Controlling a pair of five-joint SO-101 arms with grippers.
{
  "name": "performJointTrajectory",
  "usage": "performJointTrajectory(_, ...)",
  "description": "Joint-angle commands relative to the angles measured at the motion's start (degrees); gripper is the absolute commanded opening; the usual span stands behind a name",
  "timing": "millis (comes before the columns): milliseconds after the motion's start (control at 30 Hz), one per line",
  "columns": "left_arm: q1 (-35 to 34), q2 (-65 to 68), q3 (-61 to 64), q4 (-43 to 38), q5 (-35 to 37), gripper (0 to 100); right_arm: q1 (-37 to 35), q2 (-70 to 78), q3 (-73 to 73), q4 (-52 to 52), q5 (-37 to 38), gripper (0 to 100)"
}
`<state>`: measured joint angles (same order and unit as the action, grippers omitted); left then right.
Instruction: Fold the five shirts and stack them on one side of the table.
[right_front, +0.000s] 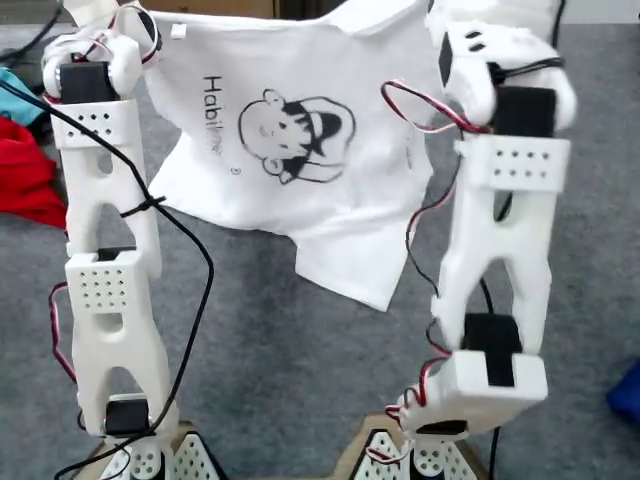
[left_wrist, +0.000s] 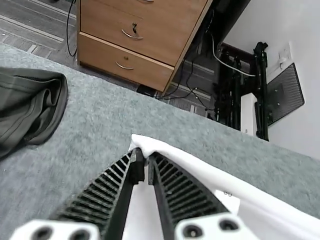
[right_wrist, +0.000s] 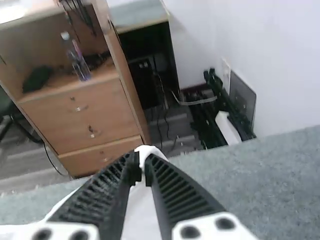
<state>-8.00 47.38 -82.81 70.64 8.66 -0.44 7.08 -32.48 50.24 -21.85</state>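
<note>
While the overhead view lays out the grey bench with the white shirt held up in the air between both arms, the wrist views reveal the wooden drawer cabinet beyond. They also show the left pincer and right pincer each closed tight on a shirt edge.

White shirt is carrying a black line-drawn cartoon head and black lettering; the worktop under it is showing mottled grey. Red garment and teal scrap are showing at one edge, a blue thing at the other, and a dark grey garment is showing a dull sheen. Arms are wearing white shells with black motors and red-and-black wires; left tool and right tool are showing black ribbed fingers.
</note>
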Motion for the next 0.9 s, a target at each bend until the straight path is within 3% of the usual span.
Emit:
performJointTrajectory(0,-1.0,0.8,-0.2,-4.2,-0.4,2,0.4,2.6,0.4,-3.7,0.7,0.5)
performJointTrajectory(400,-0.4,9.6,-0.6,-18.0,-0.5,2,1.7,19.2,-17.5,-8.4,0.6,0.5)
performJointTrajectory(633,-0.5,9.7,-0.6,-18.4,-0.5,2,1.3,25.7,-32.9,-3.2,0.6,0.5)
performJointTrajectory(867,-0.4,9.9,-0.6,-15.6,-0.5,2,1.2,28.5,-36.4,8.7,0.6,0.5)
